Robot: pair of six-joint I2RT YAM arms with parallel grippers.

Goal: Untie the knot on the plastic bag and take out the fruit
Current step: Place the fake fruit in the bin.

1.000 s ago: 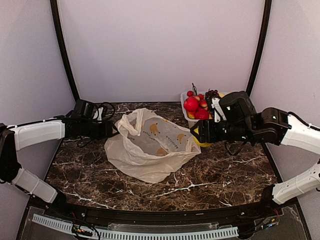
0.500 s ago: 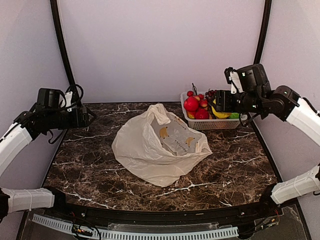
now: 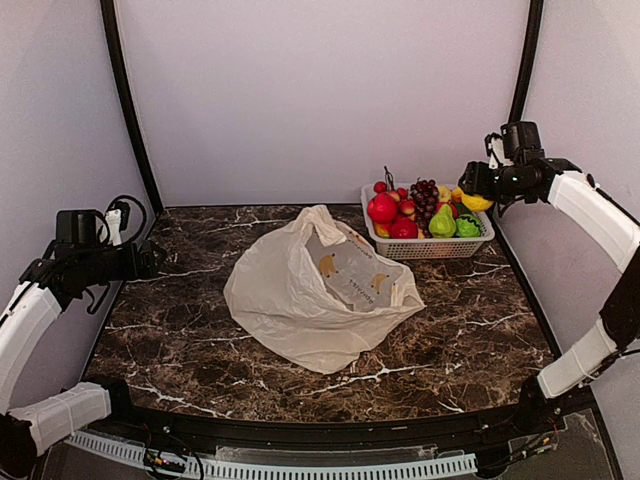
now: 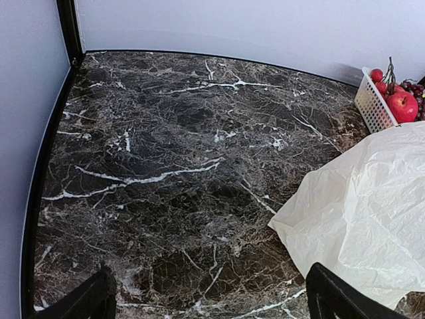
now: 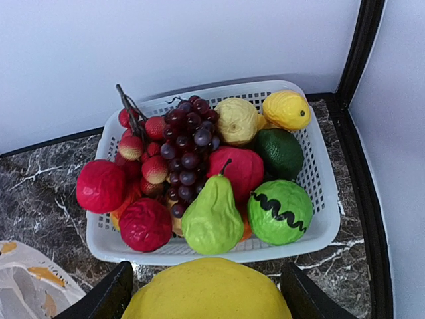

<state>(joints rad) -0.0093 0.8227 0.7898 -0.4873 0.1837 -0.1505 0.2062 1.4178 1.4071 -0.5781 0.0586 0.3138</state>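
Dark, white-veined marble table (image 3: 180, 340). Large crinkly cream plastic bag (image 3: 290, 300) with yellow print lay slumped mid-table, clear of both arms. White mesh plastic basket (image 5: 312, 166) sat at the far right, heaped with glossy toy fruit (image 5: 199, 159). Left gripper (image 4: 211, 269) hung over bare marble left of the bag, jaws wide apart, empty. Right gripper (image 5: 206, 266) was by the basket's right end, jaws clamped on a round yellow fruit (image 5: 207, 296).
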